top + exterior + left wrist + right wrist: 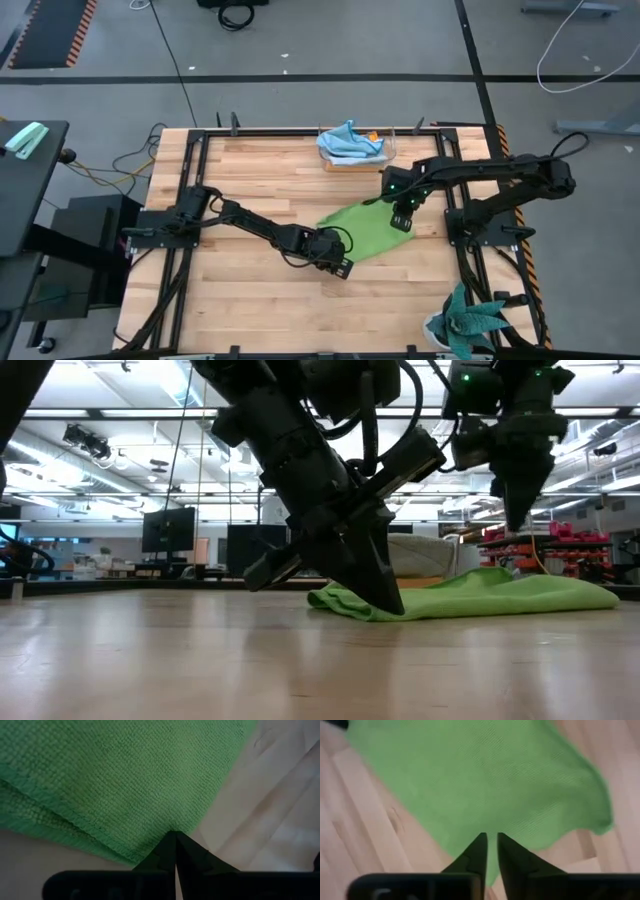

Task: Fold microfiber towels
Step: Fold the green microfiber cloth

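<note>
A lime green towel (365,235) lies on the wooden table near its middle, folded so that one hemmed layer lies over another (75,815). My left gripper (343,267) is shut at the towel's near corner, its tips down at table level (388,605). My right gripper (402,220) hangs above the towel's right end (560,592), clear of it. It points down, and a narrow gap shows between its fingers (491,837) with nothing in it. My left gripper has its shut fingertips on the green towel's edge right at its near corner (162,832), slanting down from the table's left. The tips themselves hide how much cloth lies between them. The towel rests flat on the table, slack.
A clear box (385,160) at the far edge holds a light blue towel (350,143), and a bit of orange cloth (372,137) shows behind it. A teal spiky plant (465,322) stands at the near right corner. Bare wood lies left of and in front of the green towel.
</note>
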`<state>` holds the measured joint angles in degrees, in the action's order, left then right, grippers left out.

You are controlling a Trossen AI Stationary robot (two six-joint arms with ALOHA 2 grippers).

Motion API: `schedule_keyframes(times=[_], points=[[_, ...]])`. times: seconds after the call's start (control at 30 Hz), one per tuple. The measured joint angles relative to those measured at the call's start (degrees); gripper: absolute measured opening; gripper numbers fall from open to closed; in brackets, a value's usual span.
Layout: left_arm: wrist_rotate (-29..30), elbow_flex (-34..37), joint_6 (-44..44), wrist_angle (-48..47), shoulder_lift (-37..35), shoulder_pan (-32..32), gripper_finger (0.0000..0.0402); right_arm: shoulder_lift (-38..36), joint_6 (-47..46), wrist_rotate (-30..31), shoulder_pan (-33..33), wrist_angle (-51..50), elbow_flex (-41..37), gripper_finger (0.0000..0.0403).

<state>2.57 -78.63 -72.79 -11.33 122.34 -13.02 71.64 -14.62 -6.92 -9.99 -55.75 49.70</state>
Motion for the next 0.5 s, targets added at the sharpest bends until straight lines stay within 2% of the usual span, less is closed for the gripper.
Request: schedule_keyframes(times=[0.17,0.37,0.5], points=[[0.02,0.00,0.40,0.00,0.00,0.20,0.0014,0.79,-0.23,0.26,0.63,0.72,-4.23,0.0007],[0.25,0.00,0.58,0.07,0.00,0.27,0.0023,0.87,-3.52,-0.42,0.64,5.17,-12.29,0.0014],[0.31,0.00,0.58,0.04,0.00,0.29,0.0016,0.72,-4.76,-0.42,1.15,5.08,-13.54,0.0005]])
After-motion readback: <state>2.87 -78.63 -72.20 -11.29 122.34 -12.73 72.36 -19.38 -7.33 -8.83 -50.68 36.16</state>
